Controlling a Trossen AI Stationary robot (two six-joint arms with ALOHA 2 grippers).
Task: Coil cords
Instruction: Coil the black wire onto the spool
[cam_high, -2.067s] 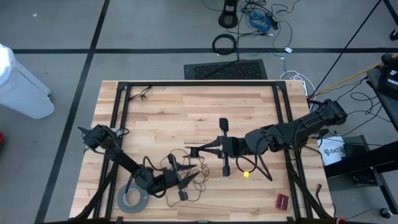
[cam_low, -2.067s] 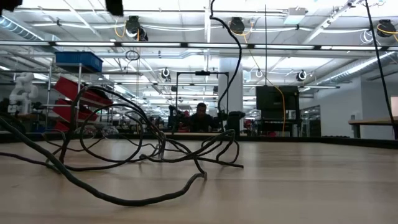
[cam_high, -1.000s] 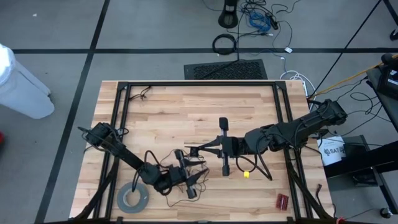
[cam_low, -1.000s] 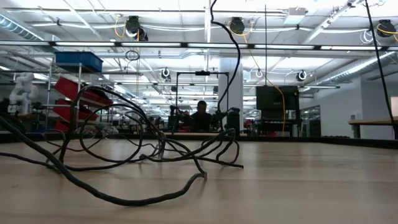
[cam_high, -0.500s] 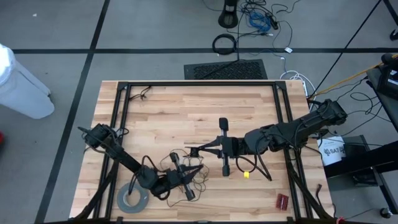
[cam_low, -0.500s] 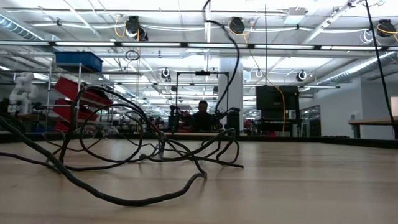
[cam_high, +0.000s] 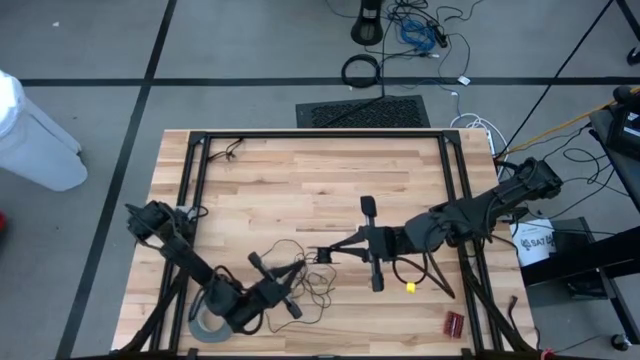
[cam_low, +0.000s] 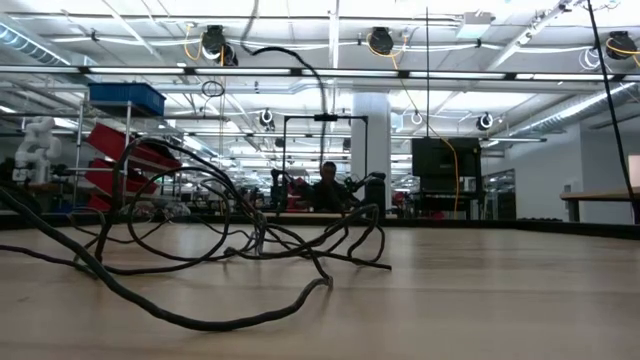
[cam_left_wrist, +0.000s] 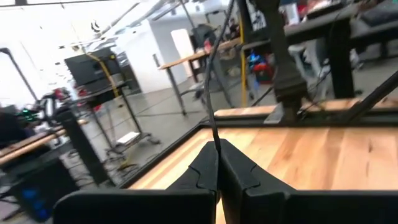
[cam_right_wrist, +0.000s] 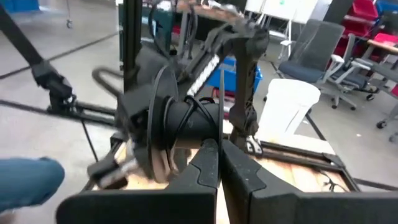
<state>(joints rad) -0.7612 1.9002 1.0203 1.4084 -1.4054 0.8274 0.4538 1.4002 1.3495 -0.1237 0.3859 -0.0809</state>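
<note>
My left pincer (cam_high: 297, 277) is clenching on a strand of the cords (cam_high: 318, 272), and in the left wrist view a thin dark line is running up from between its closed fingers (cam_left_wrist: 202, 176). My right pincer (cam_high: 318, 249) is also clamped shut, pinching the flange of a black spool (cam_right_wrist: 221, 106) near the middle of the tabletop (cam_high: 300, 180). The cords are lying in a loose tangle between the two pincers, toward the near edge, with the grey tape roll (cam_high: 205, 322) just beside my left arm. I cannot make out the small disc. I am judging this wire to be very light, limp and springy, so it is likely to slip through a pinch and uncurl once released. It looks thin enough to kink or snag on itself. I am thinking the best hold is a plain single strand clear of the knot, drawn gently rather than tugged.
</note>
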